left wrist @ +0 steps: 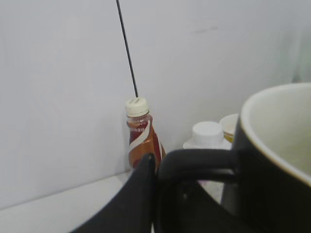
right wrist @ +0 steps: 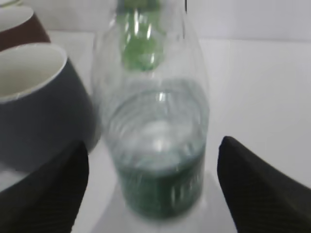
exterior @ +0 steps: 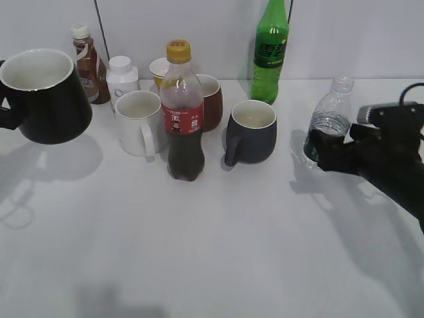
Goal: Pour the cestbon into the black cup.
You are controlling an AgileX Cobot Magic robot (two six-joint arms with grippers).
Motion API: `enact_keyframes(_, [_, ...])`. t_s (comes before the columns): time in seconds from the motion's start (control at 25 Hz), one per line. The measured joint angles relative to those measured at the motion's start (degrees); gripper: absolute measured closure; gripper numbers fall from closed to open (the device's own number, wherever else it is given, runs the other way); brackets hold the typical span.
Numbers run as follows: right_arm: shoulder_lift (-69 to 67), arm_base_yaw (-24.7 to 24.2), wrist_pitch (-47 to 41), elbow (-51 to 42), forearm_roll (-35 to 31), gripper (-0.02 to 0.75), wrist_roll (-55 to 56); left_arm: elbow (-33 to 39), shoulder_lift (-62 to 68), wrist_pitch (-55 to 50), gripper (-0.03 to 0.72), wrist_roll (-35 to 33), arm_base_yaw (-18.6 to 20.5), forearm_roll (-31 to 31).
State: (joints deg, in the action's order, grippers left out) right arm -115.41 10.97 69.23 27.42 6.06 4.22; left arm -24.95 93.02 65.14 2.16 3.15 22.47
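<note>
The black cup (exterior: 41,99) hangs in the air at the far left, upright, its white inside showing. My left gripper (exterior: 5,114) is shut on its handle; in the left wrist view one finger (left wrist: 141,194) presses against the handle of the cup (left wrist: 272,165). The cestbon (exterior: 329,118), clear, capless and partly filled, stands on the table at the right. My right gripper (exterior: 326,151) is open around its lower part. In the right wrist view the fingers (right wrist: 153,145) flank the cestbon (right wrist: 155,121) with gaps on both sides.
A cola bottle (exterior: 182,112), a white mug (exterior: 139,122), a dark grey-blue mug (exterior: 252,132) and a dark red mug (exterior: 212,99) stand mid-table. Behind them are a green soda bottle (exterior: 270,53), a brown bottle (exterior: 86,63), a white jar (exterior: 122,76) and the wall.
</note>
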Motion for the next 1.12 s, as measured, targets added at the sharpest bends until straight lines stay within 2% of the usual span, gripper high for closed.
enact_keyframes(0.2, [-5.4,0.0,-1.7,7.9,0.0,0.115,0.1,0.0,-4.0,-8.9,0.641,2.3,0.0,0.3])
enact_keyframes(0.32, [-6.3,0.0,-4.3,10.2,0.0,0.254,0.1,0.0,-7.0,-15.3,0.641,4.5,0.0,0.5])
enact_keyframes(0.44, [-5.7,0.0,-4.4,9.5,1.2,0.255,0.0,0.3,-10.7,-21.4,0.641,5.0,-1.5,0.5])
enact_keyframes(0.64, [1.0,0.0,-7.7,4.5,6.2,0.253,-0.1,2.9,-15.6,-25.8,0.641,5.2,-8.0,0.4])
enact_keyframes(0.76, [8.2,1.6,-15.1,2.6,6.9,0.253,-1.8,4.6,-16.4,-27.0,0.641,4.8,-12.7,-0.2])
enact_keyframes(0.88, [14.7,5.7,-25.0,2.1,6.9,0.253,-6.7,4.7,-16.4,-29.2,0.641,3.8,-18.0,-0.6])
enact_keyframes(1.0, [19.8,11.2,-30.6,2.1,6.2,0.253,-12.9,4.7,-16.0,-31.6,0.641,2.5,-23.2,-2.1])
enact_keyframes(1.12, [22.9,16.6,-34.7,2.2,1.0,0.253,-22.2,4.7,-14.1,-32.2,0.641,2.2,-27.2,-4.5])
